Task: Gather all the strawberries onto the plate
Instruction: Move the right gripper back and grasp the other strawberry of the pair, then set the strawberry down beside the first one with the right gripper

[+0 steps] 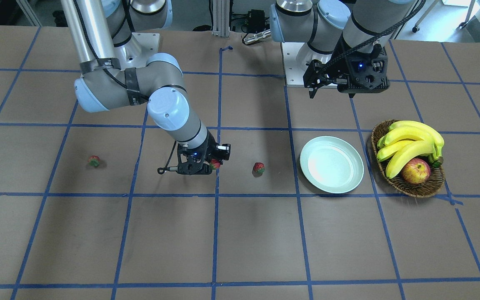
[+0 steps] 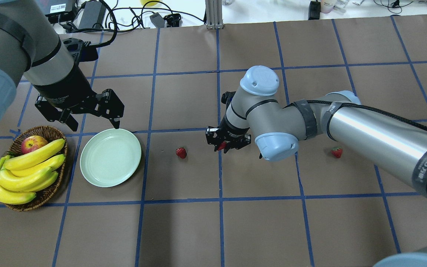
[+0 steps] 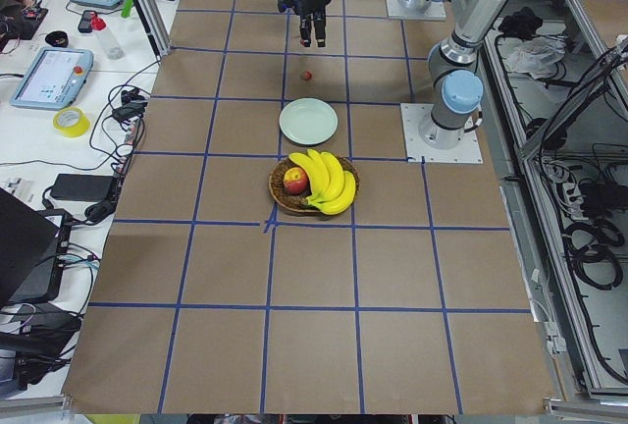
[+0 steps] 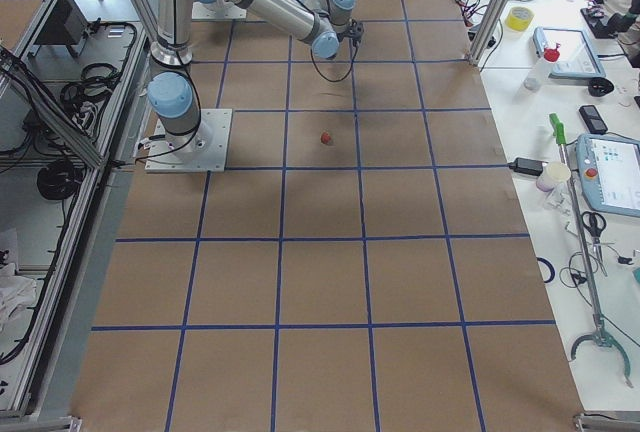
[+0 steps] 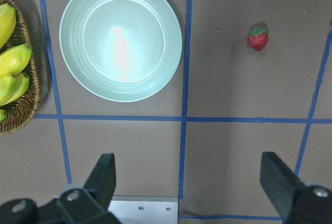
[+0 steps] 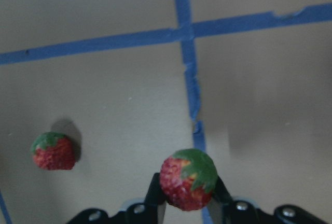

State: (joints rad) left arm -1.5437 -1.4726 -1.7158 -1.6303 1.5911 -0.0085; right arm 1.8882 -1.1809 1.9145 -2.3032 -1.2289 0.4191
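My right gripper (image 2: 222,146) is shut on one small red strawberry (image 6: 188,180) with a green cap, low over the table near a blue tape crossing. A second strawberry (image 2: 181,152) lies on the table between that gripper and the pale mint plate (image 2: 110,157), which holds nothing. The third strawberry (image 2: 337,152) lies on the other side of that gripper. In the left wrist view the plate (image 5: 120,38) and the second strawberry (image 5: 258,38) both show. My left gripper (image 2: 91,124) hangs open and holds nothing, above the table behind the plate.
A brown wicker basket (image 2: 46,193) with bananas (image 2: 24,170) and a red-yellow apple (image 2: 33,144) stands right beside the plate, on the side away from the strawberries. Blue tape lines grid the brown table. Cables and devices lie beyond the table's far edge.
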